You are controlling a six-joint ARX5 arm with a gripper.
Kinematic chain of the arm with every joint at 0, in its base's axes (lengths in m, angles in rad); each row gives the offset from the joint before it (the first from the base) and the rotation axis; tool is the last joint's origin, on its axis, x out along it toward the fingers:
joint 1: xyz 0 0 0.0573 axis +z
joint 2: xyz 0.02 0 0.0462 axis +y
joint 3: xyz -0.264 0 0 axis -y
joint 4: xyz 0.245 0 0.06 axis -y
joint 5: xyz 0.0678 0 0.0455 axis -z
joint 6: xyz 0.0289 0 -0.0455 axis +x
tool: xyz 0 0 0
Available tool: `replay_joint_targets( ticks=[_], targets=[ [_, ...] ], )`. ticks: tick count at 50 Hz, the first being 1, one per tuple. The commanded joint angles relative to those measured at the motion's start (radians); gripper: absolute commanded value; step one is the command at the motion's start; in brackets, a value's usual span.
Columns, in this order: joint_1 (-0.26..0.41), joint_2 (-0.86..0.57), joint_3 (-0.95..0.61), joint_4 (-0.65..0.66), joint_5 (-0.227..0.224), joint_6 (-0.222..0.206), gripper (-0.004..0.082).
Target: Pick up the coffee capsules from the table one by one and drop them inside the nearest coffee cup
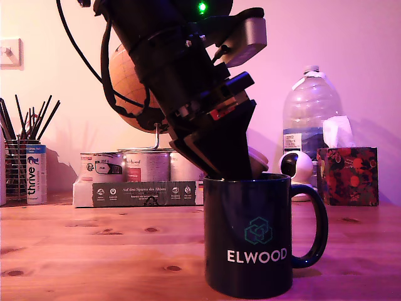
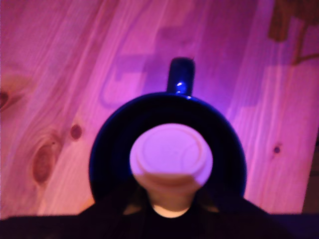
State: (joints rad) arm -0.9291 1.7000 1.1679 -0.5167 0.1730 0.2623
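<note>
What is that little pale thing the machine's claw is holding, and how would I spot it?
Start at the big dark mug lettered ELWOOD, at the front of the wooden table. The gripper reaches down to its mouth, holding a coffee capsule over the opening. It is a small cream pod with a flat round rim, unlike the larger white camera behind.

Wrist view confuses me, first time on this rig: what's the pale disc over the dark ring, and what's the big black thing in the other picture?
The black thing is the robot arm; its gripper reaches down into the coffee cup on the wooden table. The exterior view looks from the side. The wrist view looks straight down from the arm: the dark ring is the cup's rim, and the pale disc is a coffee capsule held in the gripper, above the cup's opening. Tins stand behind.
</note>
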Motion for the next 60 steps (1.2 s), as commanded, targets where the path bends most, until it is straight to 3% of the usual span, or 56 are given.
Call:
replay_joint_targets(
  ticks=[1, 29, 31, 36, 39, 53, 60],
  targets=[
    [-0.007, 0.016, 0.013, 0.0, -0.006, 0.007, 0.0181],
    [-0.01, 0.016, 0.013, 0.014, -0.009, 0.005, 0.0197],
    [-0.01, 0.016, 0.013, 0.019, -0.004, -0.012, 0.0264],
    [-0.01, 0.015, 0.024, 0.017, 0.005, -0.012, 0.0562],
    [-0.01, 0.015, 0.03, 0.019, 0.005, -0.035, 0.0633],
    [-0.016, 0.014, 0.044, 0.016, 0.006, -0.038, 0.0613],
    [-0.017, 0.012, 0.044, 0.013, 0.011, -0.038, 0.0533]
  ],
)
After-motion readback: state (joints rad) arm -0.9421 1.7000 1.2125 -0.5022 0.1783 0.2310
